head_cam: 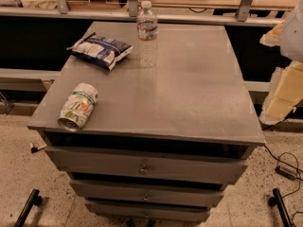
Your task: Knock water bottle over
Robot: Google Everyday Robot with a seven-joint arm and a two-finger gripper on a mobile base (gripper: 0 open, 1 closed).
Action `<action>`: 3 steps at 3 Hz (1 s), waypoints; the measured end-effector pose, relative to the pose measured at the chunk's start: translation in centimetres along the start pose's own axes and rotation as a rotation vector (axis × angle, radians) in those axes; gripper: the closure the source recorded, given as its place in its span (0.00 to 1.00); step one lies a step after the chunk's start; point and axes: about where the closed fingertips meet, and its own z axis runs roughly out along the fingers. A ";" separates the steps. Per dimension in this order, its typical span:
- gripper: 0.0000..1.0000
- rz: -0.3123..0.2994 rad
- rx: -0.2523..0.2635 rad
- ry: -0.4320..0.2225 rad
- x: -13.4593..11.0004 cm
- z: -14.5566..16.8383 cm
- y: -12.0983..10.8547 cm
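The water bottle [147, 33] is a slim clear ribbed bottle with a white cap and a narrow label band. It stands upright near the back edge of the grey cabinet top [189, 89], slightly left of centre. My gripper [283, 96] shows as pale white and yellowish parts at the right edge of the camera view, beside the cabinet's right side. It is well to the right of the bottle and not touching it.
A blue-and-white snack bag [101, 49] lies at the back left, just left of the bottle. A green-and-white soda can [78, 106] lies on its side near the front left corner. The cabinet has drawers [142, 167] below. Cables [286, 169] run on the floor at right.
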 end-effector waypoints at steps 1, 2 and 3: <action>0.00 0.002 0.003 -0.020 -0.4 0.3 -0.6; 0.00 0.012 0.003 -0.113 -2.3 2.1 -3.7; 0.00 0.013 0.017 -0.205 -5.7 3.7 -8.5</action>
